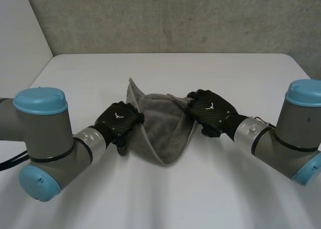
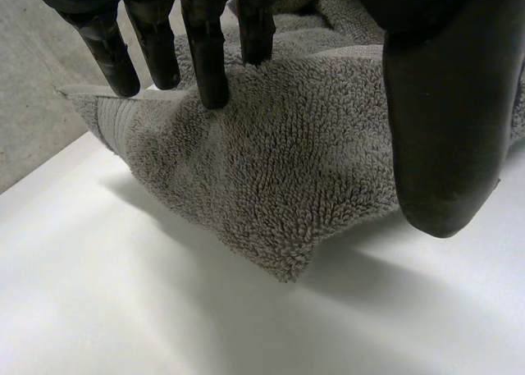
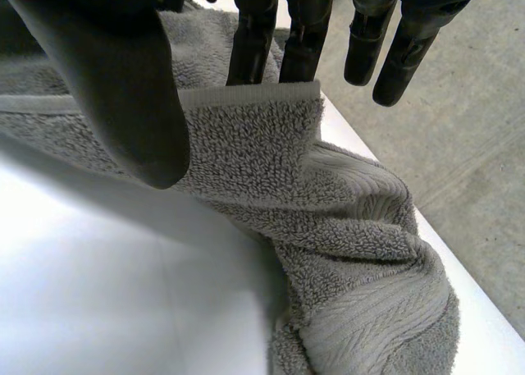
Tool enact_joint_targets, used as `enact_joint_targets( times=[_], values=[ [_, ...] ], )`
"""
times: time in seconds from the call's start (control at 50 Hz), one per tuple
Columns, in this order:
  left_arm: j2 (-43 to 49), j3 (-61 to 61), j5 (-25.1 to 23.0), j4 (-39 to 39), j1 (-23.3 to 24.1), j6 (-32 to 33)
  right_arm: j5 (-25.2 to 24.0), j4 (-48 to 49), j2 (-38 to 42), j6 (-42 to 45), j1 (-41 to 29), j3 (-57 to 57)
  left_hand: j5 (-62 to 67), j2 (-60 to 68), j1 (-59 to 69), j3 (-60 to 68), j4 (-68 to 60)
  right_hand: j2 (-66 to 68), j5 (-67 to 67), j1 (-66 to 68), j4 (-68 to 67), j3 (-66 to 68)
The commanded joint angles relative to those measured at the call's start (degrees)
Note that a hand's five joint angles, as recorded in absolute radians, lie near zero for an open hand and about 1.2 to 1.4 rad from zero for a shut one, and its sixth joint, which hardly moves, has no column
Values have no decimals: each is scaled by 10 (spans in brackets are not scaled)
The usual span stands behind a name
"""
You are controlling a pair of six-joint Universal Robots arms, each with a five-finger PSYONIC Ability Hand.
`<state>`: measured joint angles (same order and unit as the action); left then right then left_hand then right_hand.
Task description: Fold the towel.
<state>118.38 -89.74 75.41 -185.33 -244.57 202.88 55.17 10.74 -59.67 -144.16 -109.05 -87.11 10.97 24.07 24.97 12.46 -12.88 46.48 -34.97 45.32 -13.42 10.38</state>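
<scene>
The grey towel (image 1: 160, 134) lies bunched in the middle of the white table (image 1: 165, 68), coming to a point toward me. My left hand (image 1: 119, 120) is at its left edge. In the left wrist view its straight fingers (image 2: 205, 47) touch the top of the towel (image 2: 287, 162), the thumb stands well apart, and the hand is open. My right hand (image 1: 210, 109) is at the towel's upper right corner. There the towel's hem (image 3: 246, 96) stands upright between the thumb and the fingers (image 3: 250, 38), which hold it.
A towel flap (image 1: 131, 86) stands up at the back left of the heap. Both grey arms reach in from the near corners. The table's far edge meets a concrete wall (image 1: 175, 18).
</scene>
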Motion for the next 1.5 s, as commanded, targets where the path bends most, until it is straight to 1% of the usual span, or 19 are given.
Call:
enact_joint_targets(
  times=[0.02,0.08,0.26,0.32,0.4,0.42,0.46,0.48,0.52,0.58,0.62,0.74,0.98,1.08,1.12,1.22,1.34,1.38,1.5],
  values=[
    [-5,-1,-6,1,4,1,-1,7,38,8,-7,20,-50,-81,-90,-25,29,-19,4,-8,34,-4],
    [-13,-3,-7,1,5,4,0,6,42,9,-12,25,-108,-139,-147,-25,29,-19,4,-8,34,-4],
    [-22,12,-26,-19,0,16,-1,6,50,9,-13,27,-109,-140,-149,-25,29,-19,4,-8,34,-4],
    [-18,25,-42,-18,-4,42,-1,6,50,10,-16,26,-109,-140,-149,-25,29,-19,4,-8,34,-4],
    [-14,33,-65,-13,-13,108,1,6,51,9,-17,26,-109,-140,-149,-25,29,-19,4,-8,34,-4],
    [-14,33,-65,-13,-13,108,1,6,51,9,-17,26,-109,-140,-149,-25,29,-19,4,-8,34,-4],
    [-14,38,-81,-12,-13,156,0,6,51,9,-17,26,-109,-140,-149,-25,29,-19,4,-8,34,-4],
    [-14,38,-81,-12,-13,156,-1,6,51,9,-17,26,-109,-140,-149,-25,29,-19,4,-8,34,-4],
    [-7,48,-85,-5,-13,195,0,6,51,9,-17,25,-106,-137,-146,-25,29,-19,4,-8,34,-4],
    [0,54,-84,1,-13,210,0,5,50,9,-16,25,-104,-135,-144,-25,29,-19,4,-8,34,-4],
    [11,62,-84,25,-13,232,1,5,50,9,-16,25,-69,-100,-109,-25,29,-19,4,-8,34,-4],
    [18,65,-88,67,-17,251,0,5,51,8,-16,22,-37,-68,-77,-25,29,-19,4,-8,34,-4],
    [56,76,-99,73,-19,263,2,6,58,8,-15,21,-29,-60,-68,-25,29,-19,4,-8,34,-4],
    [72,91,-98,75,-20,276,4,6,61,8,-15,22,62,31,22,-25,29,-17,2,-6,34,-4],
    [74,98,-98,77,-20,276,6,6,63,9,-15,22,203,172,163,-25,29,-14,-1,-3,34,-4],
    [68,95,-94,77,-31,277,13,4,71,9,-15,23,231,200,191,-25,29,1,-16,13,34,-4],
    [64,89,-93,95,-39,274,30,2,67,23,-8,23,294,263,254,-25,29,119,-134,130,34,-4],
    [64,87,-93,107,-42,271,44,-2,63,47,-6,18,328,297,288,-25,29,334,-349,346,34,-4],
    [62,77,-94,138,-50,268,42,-13,40,75,-6,-7,370,339,330,-25,29,335,-350,347,34,-4]
  ],
)
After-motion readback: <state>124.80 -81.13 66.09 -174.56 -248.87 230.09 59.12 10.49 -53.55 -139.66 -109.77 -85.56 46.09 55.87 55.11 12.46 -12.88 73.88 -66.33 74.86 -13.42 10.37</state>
